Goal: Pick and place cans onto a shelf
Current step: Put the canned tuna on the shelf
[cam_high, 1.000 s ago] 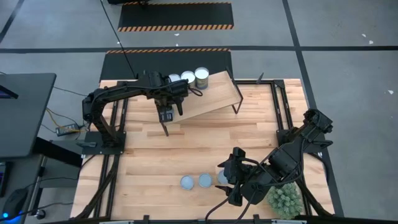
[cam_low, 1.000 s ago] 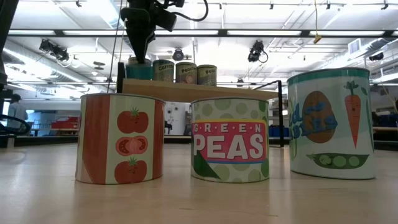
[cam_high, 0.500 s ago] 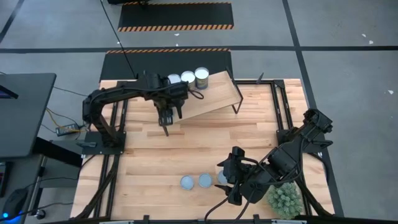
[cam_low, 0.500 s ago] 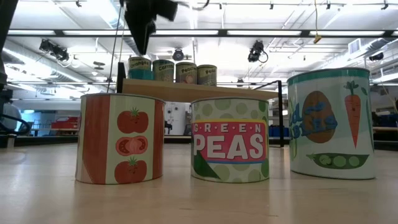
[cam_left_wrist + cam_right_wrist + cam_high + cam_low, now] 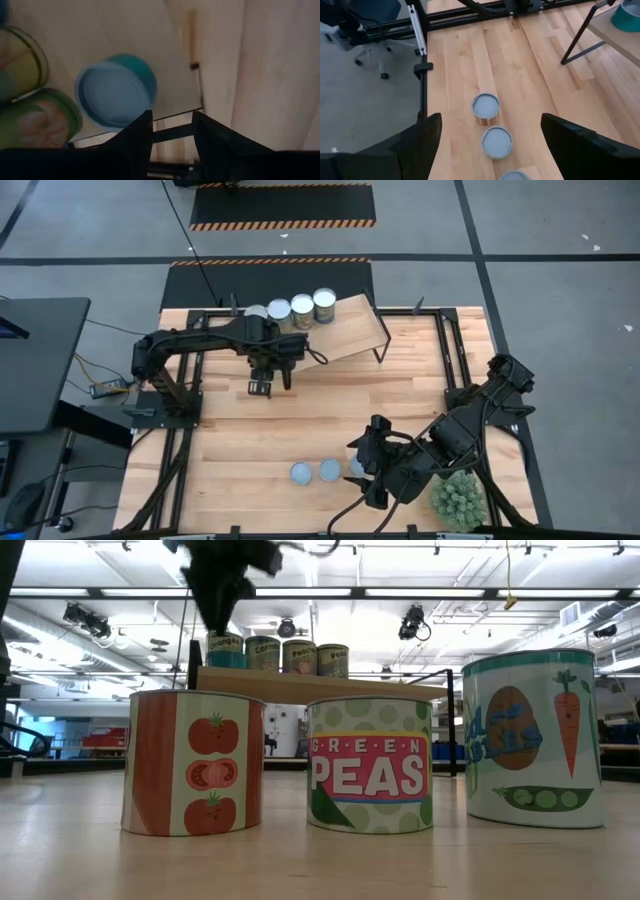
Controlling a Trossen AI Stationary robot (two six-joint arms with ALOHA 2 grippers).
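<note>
Cans: four in row on shelf [image 5: 340,330] far left end [image 5: 300,309]; three on table near edge [image 5: 316,471]. Left gripper [image 5: 260,388] fingers slightly apart, empty, over table just near of shelf. Right gripper [image 5: 372,465] fingers wide apart, empty, beside rightmost table can. Plant ball [image 5: 459,500] at near right corner.

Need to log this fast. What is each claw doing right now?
Left claw: open, empty, just off the shelf.
Right claw: open wide, empty, above the cans on the table.
</note>
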